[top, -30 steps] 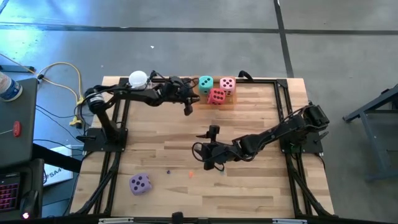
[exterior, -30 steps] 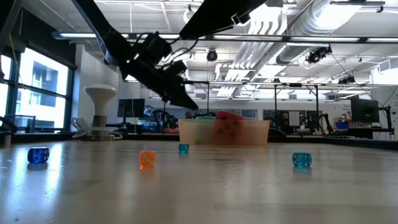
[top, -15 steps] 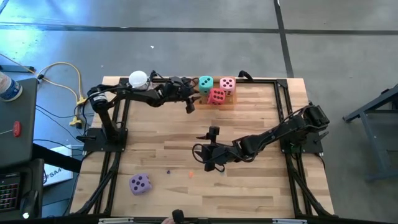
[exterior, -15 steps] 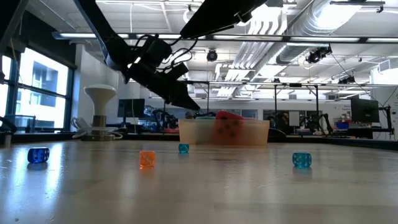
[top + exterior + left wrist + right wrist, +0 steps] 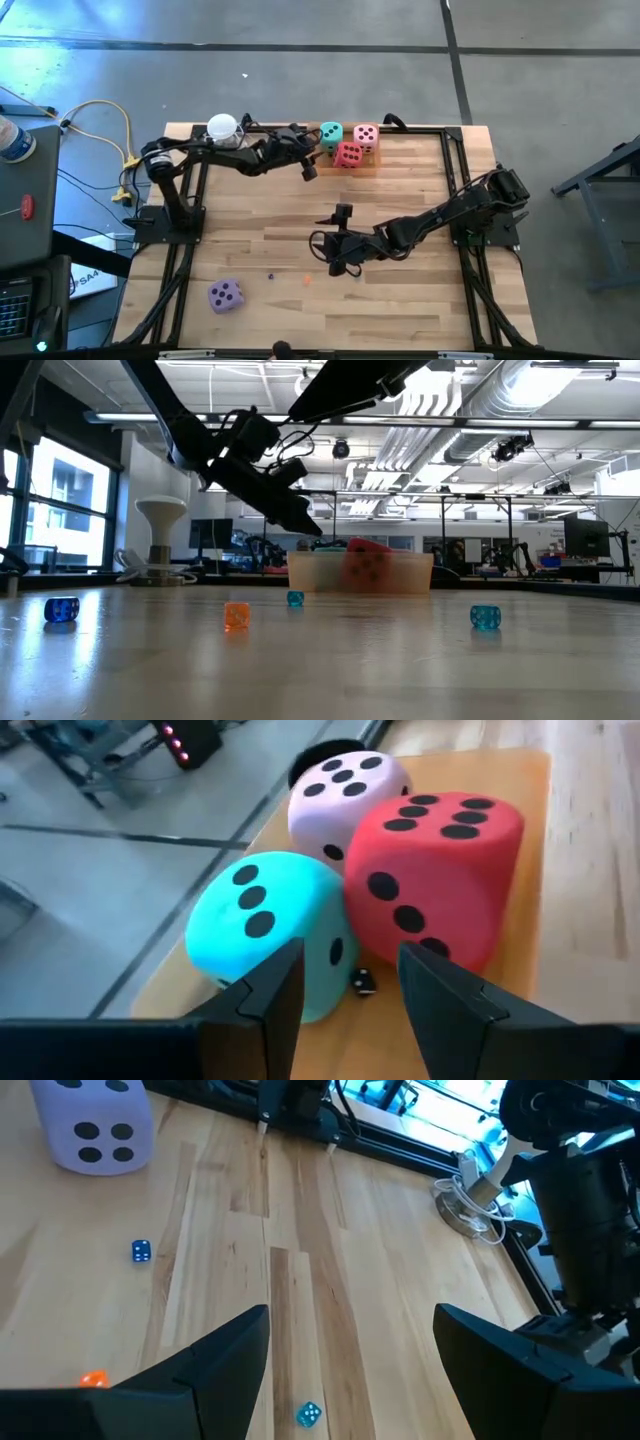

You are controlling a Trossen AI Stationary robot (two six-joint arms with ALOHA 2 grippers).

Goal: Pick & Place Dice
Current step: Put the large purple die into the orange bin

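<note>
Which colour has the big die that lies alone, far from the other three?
Purple die, with dark pips; the right wrist view shows it best.

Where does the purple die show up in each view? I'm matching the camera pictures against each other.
High view: purple die near the table's front-left corner, far from both grippers.
Low view: not in it.
Left wrist view: not in it; only the big teal, pink and red dice and a small black one show.
Right wrist view: at the picture's top left, pips facing the camera.
Shared landmark: the small blue die beside it, also in the high view.
</note>
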